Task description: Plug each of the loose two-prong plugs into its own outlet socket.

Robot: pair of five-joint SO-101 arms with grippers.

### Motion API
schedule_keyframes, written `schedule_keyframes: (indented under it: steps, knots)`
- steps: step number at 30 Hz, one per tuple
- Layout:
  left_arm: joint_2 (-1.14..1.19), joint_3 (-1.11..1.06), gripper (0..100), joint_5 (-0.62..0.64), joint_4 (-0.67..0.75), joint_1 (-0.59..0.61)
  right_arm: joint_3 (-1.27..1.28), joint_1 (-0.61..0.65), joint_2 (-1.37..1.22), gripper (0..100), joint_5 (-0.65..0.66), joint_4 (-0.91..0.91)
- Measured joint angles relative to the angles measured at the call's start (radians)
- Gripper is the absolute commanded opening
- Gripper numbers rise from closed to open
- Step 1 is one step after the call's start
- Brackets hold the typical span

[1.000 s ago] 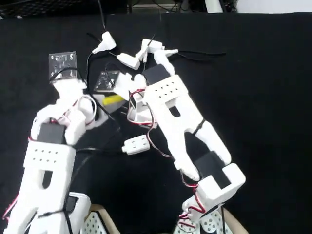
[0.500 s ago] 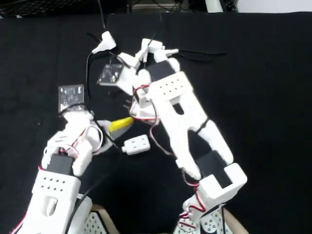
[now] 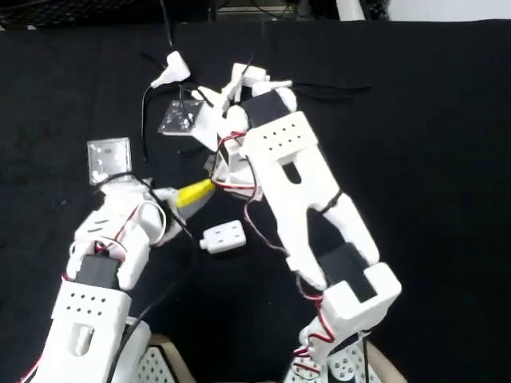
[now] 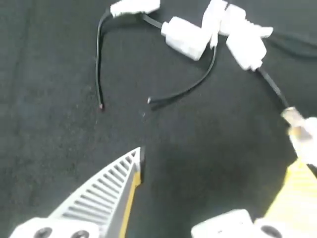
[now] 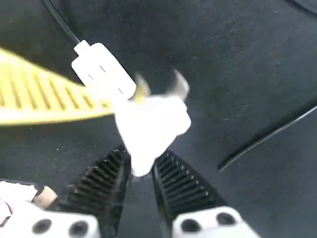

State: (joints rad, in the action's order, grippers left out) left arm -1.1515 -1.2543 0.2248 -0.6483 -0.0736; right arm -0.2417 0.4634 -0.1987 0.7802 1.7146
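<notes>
Clenching a two-prong plug in the right tool, prongs leading — aiming for the outlet socket; holding the left tool released nearby, probably for bracing.

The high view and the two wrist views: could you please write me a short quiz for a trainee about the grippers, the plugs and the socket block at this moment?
1. True or false: the right gripper is shut on a white plastic two-prong plug.
2. Choose one. The left gripper is: A) open and empty; B) shut on a black cord; C) shut on a yellow plug.
3. Fill in the gap: ___ plugs sit in the white rectangular socket block.

Key: 1 true; 2 A; 3 no.
</notes>
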Motion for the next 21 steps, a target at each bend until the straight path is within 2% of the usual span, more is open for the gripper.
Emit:
schedule_keyframes:
  steps: [9, 13, 21]
  knots:
    - [0.000, 0.034, 43, 0.000, -0.006, 0.130, 0.003, -0.002, -0.037, 1.1, 0.000, 0.000]
    - [0.000, 0.034, 43, 0.000, -0.006, 0.146, 0.005, -0.002, -0.051, 1.1, -0.023, 0.000]
    - [0.000, 0.023, 43, 0.000, 0.021, -0.061, 0.005, 0.038, -0.051, 1.1, -0.048, 0.002]
